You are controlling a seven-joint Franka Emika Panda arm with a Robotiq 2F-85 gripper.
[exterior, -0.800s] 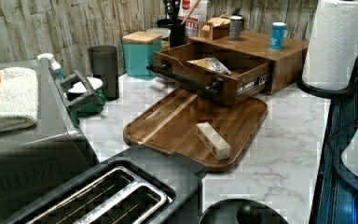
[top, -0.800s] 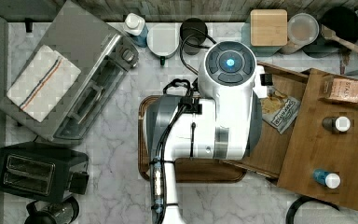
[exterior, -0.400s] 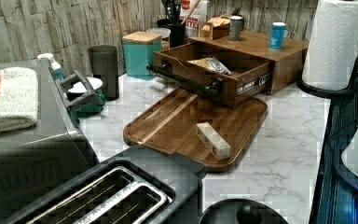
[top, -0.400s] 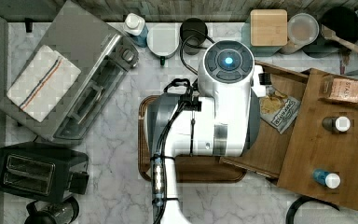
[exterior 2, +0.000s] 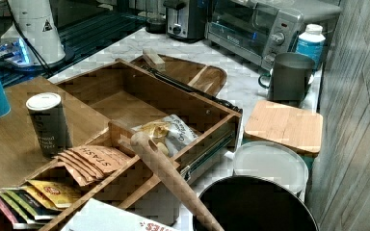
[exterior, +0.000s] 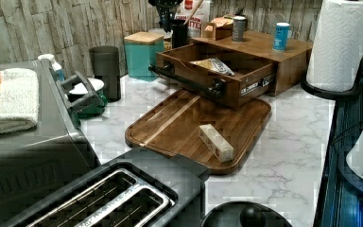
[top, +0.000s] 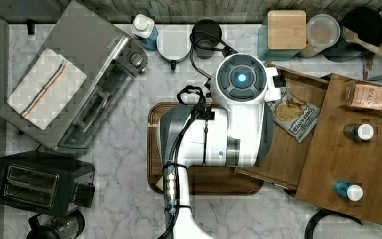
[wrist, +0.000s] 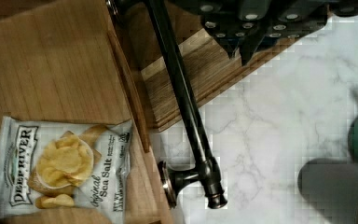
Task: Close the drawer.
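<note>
Standing pulled well out of the lighter wooden cabinet (exterior: 283, 56), the shallow medium-brown wooden drawer (exterior: 203, 78) is overhanging the dark rounded wooden board (exterior: 189, 125) and carrying a light chip bag (wrist: 65, 168). It is likely sliding stiffly on rails; pushing squarely on the dark metal bar handle (wrist: 182, 98) looks best. The black gripper (wrist: 242, 28) is hovering well above the handle; I cannot tell its finger state.

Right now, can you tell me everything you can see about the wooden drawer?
The drawer is a shallow brown wooden box with thin walls and a flat wood-grain floor. It stands pulled open from under the cabinet top, its front reaching over the dark cutting board. A dark metal bar handle runs along its front on round mounts. A bag of chips lies flat inside, near one end.
</note>
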